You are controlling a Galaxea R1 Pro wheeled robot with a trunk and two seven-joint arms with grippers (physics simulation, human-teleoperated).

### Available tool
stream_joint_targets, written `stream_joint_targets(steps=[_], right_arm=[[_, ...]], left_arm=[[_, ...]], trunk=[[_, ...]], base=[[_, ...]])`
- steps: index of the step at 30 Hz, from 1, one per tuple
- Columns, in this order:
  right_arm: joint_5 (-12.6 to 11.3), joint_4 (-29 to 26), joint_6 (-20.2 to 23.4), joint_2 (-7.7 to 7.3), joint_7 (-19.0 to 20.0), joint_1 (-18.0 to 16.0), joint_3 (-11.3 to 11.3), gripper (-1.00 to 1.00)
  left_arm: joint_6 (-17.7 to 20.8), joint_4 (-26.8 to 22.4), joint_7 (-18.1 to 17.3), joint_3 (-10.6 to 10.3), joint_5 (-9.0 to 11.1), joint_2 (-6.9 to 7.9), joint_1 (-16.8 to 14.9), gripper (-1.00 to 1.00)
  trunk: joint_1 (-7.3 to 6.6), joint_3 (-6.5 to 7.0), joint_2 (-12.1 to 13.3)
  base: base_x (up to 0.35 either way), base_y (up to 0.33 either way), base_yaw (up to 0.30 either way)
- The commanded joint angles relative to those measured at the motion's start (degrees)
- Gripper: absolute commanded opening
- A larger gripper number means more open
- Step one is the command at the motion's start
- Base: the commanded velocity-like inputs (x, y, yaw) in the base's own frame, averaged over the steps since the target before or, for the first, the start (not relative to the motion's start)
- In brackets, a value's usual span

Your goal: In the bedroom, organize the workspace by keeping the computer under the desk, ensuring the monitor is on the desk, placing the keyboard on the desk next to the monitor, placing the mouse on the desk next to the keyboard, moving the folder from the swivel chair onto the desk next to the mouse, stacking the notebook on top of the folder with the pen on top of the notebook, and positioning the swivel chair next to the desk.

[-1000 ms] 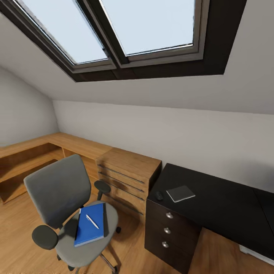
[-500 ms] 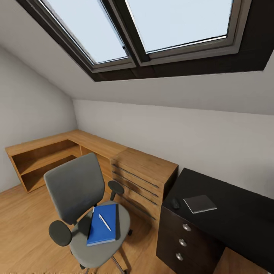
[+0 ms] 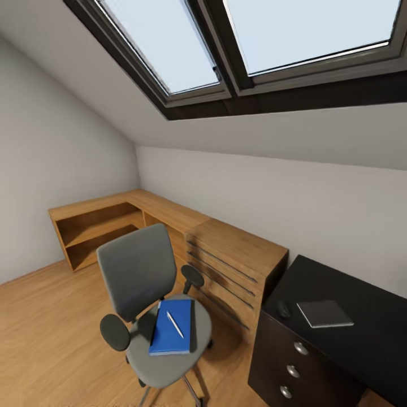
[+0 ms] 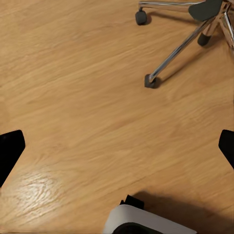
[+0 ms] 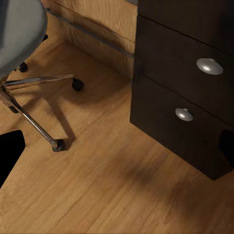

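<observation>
From the head view, the swivel chair (image 3: pixel 155 316) stands well apart from the desk (image 3: pixel 362 339), with the folder (image 3: pixel 172 334) flat on its seat and the pen (image 3: pixel 174 324) lying on the folder. The notebook (image 3: pixel 325 314) rests near the desk's front-left corner beside a small dark shape, probably the mouse (image 3: pixel 283 309).

In the left wrist view the left gripper (image 4: pixel 117 146) is spread wide and empty above the floor (image 4: pixel 73 97).

The right wrist view shows the right gripper (image 5: pixel 117 146) equally wide and empty, near the desk drawers (image 5: pixel 195 87).

The robot seems to be approaching; next, reach the chair seat for the folder.
</observation>
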Motion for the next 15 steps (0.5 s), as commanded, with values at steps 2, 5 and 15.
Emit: stream_joint_targets(steps=[2,5,15], right_arm=[[-0.11,0.10,-0.18,0.03,-0.38,-0.06,0.50,1.00],[-0.11,0.10,-0.18,0.05,-0.38,-0.06,0.52,1.00],[-0.13,0.08,-0.20,-0.01,-0.40,-0.06,2.49,1.00]], left_arm=[[-0.27,0.00,0.40,-0.02,-0.10,0.22,-0.05,1.00],[-0.31,-0.01,0.43,0.01,-0.04,0.43,-0.05,1.00],[-0.34,-0.02,0.45,0.20,0.01,0.59,-0.05,1.00]], trunk=[[0.01,-0.14,-0.08],[0.01,-0.21,-0.08],[0.01,-0.28,-0.08]], base=[[0.000,0.000,0.269],[0.000,0.000,0.269],[0.000,0.000,0.049]])
